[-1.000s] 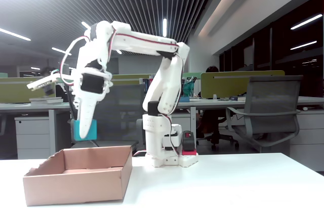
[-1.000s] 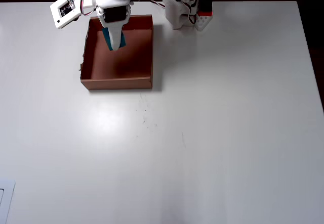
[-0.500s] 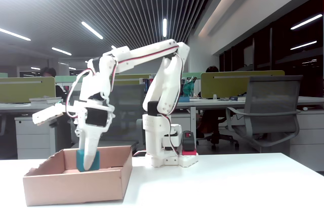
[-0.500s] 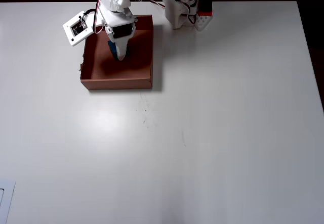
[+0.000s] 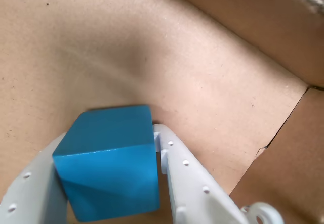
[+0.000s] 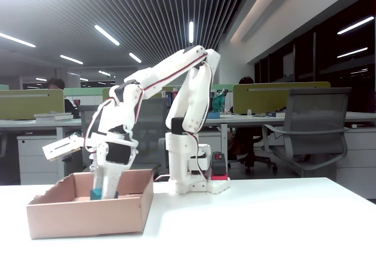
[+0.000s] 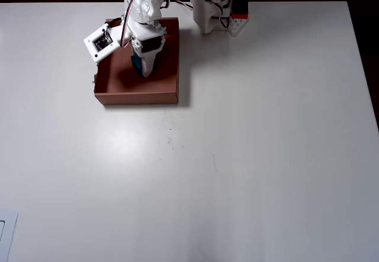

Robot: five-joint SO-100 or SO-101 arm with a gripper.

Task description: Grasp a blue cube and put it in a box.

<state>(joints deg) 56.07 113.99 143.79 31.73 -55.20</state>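
The blue cube (image 5: 109,163) sits between the two white fingers (image 5: 187,178) of my gripper (image 5: 107,137), which is shut on it. Brown cardboard floor of the box (image 5: 167,67) lies close beneath the cube. In the fixed view the gripper (image 6: 106,193) reaches down inside the box (image 6: 88,216), and only the cube's top (image 6: 95,194) shows above the front wall. From overhead, the gripper (image 7: 145,70) is over the middle of the box (image 7: 136,98), with a sliver of cube (image 7: 137,63) at its left side. Whether the cube touches the floor I cannot tell.
The arm's base (image 7: 208,12) stands on the white table just right of the box, with a red-and-white block (image 7: 238,20) beside it. The wrist camera housing (image 7: 102,42) overhangs the box's left wall. An office chair (image 6: 314,128) and desks stand behind the table.
The gripper has come down with the blue cube from above the box to deep inside it, and the arm has stretched lower. The box has not moved.
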